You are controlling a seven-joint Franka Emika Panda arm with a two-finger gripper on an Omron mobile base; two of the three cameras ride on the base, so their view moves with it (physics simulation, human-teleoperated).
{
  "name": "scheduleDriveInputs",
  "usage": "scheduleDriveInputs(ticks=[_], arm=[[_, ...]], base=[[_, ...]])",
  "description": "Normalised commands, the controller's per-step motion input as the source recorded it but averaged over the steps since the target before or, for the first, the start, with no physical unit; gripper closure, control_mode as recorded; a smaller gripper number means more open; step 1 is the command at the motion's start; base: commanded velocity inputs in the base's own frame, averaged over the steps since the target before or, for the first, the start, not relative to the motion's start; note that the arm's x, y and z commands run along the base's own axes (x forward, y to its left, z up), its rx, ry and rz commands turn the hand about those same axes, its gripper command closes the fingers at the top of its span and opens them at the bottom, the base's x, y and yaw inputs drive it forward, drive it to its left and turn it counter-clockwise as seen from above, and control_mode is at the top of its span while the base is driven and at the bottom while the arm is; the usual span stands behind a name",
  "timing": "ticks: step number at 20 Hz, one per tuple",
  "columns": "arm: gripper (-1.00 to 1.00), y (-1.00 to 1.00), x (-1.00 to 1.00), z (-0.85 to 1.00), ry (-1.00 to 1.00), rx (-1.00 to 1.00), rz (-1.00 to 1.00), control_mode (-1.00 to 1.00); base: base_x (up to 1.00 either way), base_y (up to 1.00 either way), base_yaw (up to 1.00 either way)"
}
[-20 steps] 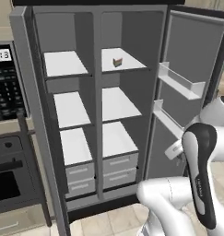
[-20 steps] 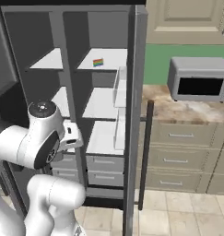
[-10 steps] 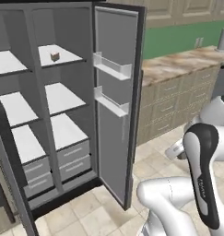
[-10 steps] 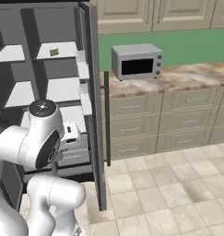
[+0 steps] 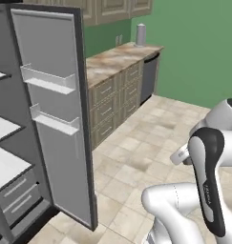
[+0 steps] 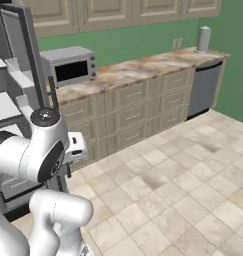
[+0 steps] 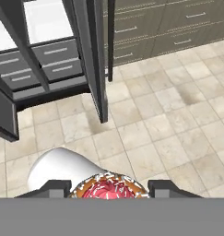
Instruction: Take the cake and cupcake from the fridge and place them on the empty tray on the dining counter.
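In the hand view, my gripper (image 7: 109,191) is shut on the cupcake (image 7: 109,188). Its pink frosting and tan rim show between the two dark fingertips (image 7: 53,188) at the bottom edge. The grey fridge (image 5: 50,119) stands open at the left of the left base view, with its door and door shelves facing me. It also sits at the left edge of the right base view as the fridge (image 6: 13,60), and its drawers show at the top left of the hand view as the fridge (image 7: 44,60). The cake, the tray and the dining counter are out of view.
A wall counter (image 6: 143,67) with cream drawers runs along the green wall, carrying a microwave (image 6: 68,67) and a grey cylinder (image 6: 204,37). A dark dishwasher front (image 6: 203,87) closes its right end. Beige tiled floor (image 6: 183,175) spreads to the right.
The whole picture has shifted: the base has turned right, so the fridge slid to the left of both views and its shelves partly left the frame. The wall counter and floor came in.
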Motion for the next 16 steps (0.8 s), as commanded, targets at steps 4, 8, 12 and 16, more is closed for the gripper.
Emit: scheduleDriveInputs(ticks=[4, 8, 12, 16], arm=[[1.0, 0.0, 0.0, 0.0, 0.0, 0.0, 0.0, 1.0], [1.0, 0.0, 0.0, 0.0, 0.0, 0.0, 0.0, 1.0], [1.0, 0.0, 0.0, 0.0, 0.0, 0.0, 0.0, 1.0], [1.0, 0.0, 0.0, 0.0, 0.0, 0.0, 0.0, 1.0]], base=[[-0.03, -0.53, -0.58], [-0.01, -0.39, -0.63], [-0.15, -0.34, -0.63], [-0.31, -0.3, -0.62]])
